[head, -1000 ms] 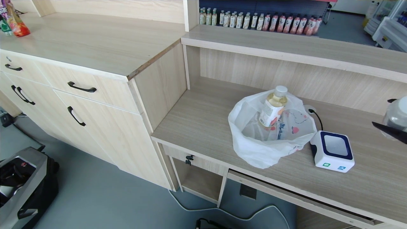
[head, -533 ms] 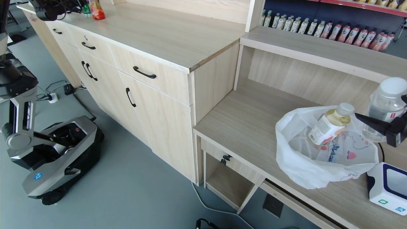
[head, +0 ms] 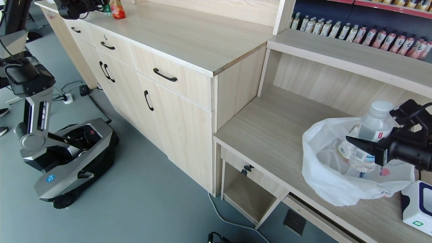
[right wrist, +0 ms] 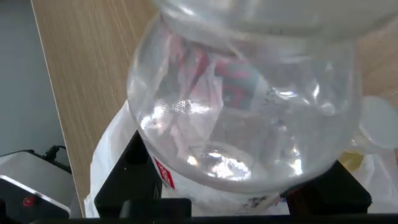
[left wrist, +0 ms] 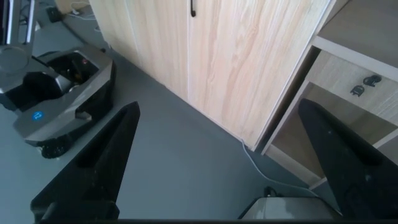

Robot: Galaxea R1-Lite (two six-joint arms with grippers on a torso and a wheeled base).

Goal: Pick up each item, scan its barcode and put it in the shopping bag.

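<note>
In the head view my right gripper [head: 371, 141] is shut on a clear water bottle [head: 374, 126] with a white cap. It holds the bottle upright in the mouth of the white shopping bag [head: 334, 185] on the low desk [head: 276, 131]. A tea bottle [head: 343, 148] stands in the bag, mostly hidden behind the clear one. The white scanner [head: 416, 211] sits right of the bag. The right wrist view looks along the clear bottle [right wrist: 249, 112] between my dark fingers [right wrist: 143, 180], with the bag [right wrist: 109, 168] below. My left gripper [left wrist: 217, 168] hangs open above the grey floor.
A tall cabinet [head: 175, 84] with drawers stands left of the desk, with snack packets [head: 116, 8] at its far end. Another robot [head: 64, 152] stands on the floor at the left. A shelf of drink bottles [head: 354, 33] runs behind the desk. A cable [head: 233, 222] lies on the floor.
The head camera has swung, shifting the whole picture. My right gripper has carried the clear bottle from beside the bag to over its mouth and lowered it partly inside.
</note>
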